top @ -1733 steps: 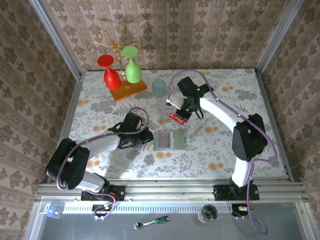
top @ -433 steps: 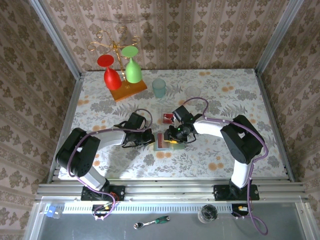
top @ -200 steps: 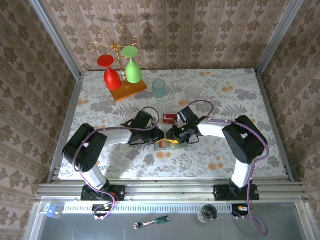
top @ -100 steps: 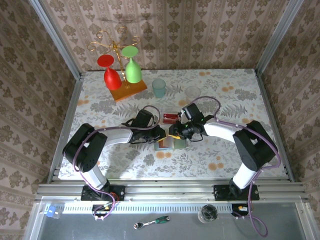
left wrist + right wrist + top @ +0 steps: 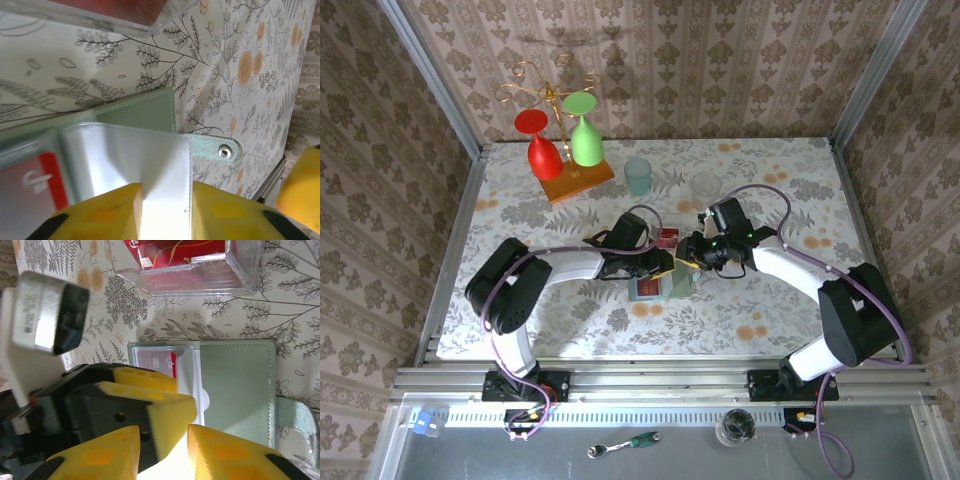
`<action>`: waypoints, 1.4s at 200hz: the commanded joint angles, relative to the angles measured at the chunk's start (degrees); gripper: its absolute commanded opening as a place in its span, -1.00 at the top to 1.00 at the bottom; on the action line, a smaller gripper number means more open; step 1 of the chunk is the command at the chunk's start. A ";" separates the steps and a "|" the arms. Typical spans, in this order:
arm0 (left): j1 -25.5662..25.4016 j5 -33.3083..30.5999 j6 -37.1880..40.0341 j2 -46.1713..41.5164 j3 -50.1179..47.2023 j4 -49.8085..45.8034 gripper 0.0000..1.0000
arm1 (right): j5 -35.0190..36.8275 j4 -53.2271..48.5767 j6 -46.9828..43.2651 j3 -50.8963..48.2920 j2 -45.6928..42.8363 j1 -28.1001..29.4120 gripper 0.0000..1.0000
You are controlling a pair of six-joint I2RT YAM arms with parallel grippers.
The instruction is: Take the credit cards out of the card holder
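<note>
On left gripper and right gripper, jaws slightly parted; grip unclear to us. We would pin the card holder, sliding the red card out flat.

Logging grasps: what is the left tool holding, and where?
Cannot be told: the clear sleeve of the card holder lies between the jaws of the left tool; grip unclear.

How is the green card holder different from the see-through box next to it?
The card holder is pale green and solid; the box is clear all over. The card holder lies opened flat like a booklet, while the box has raised walls. The card holder has a strap with a snap; the box shows none. Both sit on the flowery table. Both hold red cards: the holder's card, the box's card.
</note>
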 commanded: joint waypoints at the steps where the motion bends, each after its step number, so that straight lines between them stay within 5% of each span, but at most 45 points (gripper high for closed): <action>1: -1.02 1.38 -0.68 1.79 2.92 0.53 0.32 | 1.25 -3.45 -1.52 -1.26 -2.36 -0.58 0.32; 79: 0.94 0.35 0.41 -2.86 -0.57 -0.11 0.24 | -0.87 -2.57 -1.43 -0.48 -0.76 -0.57 0.31; 164: 7.01 -4.58 4.60 -14.85 -11.54 -7.28 0.32 | -2.60 -0.30 -1.17 5.69 11.52 5.99 0.32; 280: 9.25 -2.17 3.08 -12.44 -15.94 -1.08 0.36 | -0.14 0.52 -1.01 3.10 16.42 7.39 0.33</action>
